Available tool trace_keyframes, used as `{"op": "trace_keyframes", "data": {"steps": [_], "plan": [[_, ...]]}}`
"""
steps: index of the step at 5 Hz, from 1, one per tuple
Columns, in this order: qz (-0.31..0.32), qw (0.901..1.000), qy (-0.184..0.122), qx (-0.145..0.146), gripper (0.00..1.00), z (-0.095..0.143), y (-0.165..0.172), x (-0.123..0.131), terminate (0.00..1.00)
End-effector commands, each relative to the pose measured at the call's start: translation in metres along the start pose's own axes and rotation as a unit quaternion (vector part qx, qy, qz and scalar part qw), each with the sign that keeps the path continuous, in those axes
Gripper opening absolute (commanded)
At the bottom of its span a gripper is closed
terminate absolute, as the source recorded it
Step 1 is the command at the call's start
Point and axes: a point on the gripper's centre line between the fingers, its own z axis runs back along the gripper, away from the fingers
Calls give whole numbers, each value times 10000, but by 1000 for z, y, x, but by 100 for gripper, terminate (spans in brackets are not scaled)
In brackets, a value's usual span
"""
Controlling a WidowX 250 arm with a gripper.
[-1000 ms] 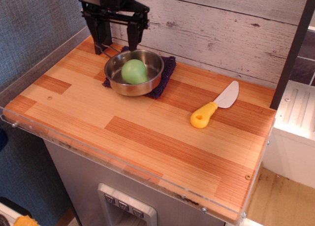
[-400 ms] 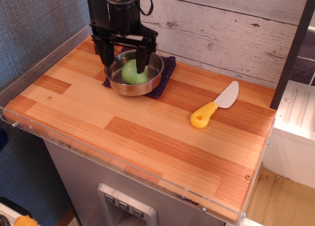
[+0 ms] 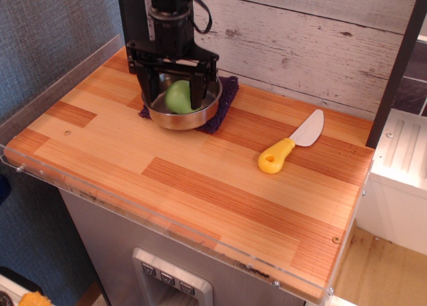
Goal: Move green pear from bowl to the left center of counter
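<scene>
The green pear [image 3: 177, 97] lies inside the steel bowl [image 3: 181, 117], which sits on a dark purple cloth at the back left of the wooden counter [image 3: 200, 179]. My black gripper [image 3: 175, 98] hangs straight down into the bowl. Its jaws are open, one finger on the left of the pear and one on the right, close beside it. I cannot tell whether the fingers touch the pear. The back of the bowl is hidden by the gripper.
A yellow-handled knife [image 3: 291, 144] lies at the right middle of the counter. The dark purple cloth [image 3: 227, 93] shows beside the bowl. A whitewashed plank wall stands behind. Clear acrylic edging [image 3: 53, 76] runs along the right and front edges.
The gripper has come forward from behind the bowl and dropped down into it, so its open fingers now straddle the pear. The pear and bowl have not moved.
</scene>
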Motion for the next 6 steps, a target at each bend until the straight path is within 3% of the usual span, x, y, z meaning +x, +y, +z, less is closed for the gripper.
{"op": "trace_keyframes", "data": {"steps": [1,2,4,5,6], "plan": [[37,9999,-31,150,100,0,12,10,0],[-28,9999,-75,116,0,3,11,10,0],[-358,9980,-517,-30,0,36,-3,9,0],[-181,9951,-970,-81,0,63,10,-2,0],[90,9958,-858,312,0,66,46,-14,0]]}}
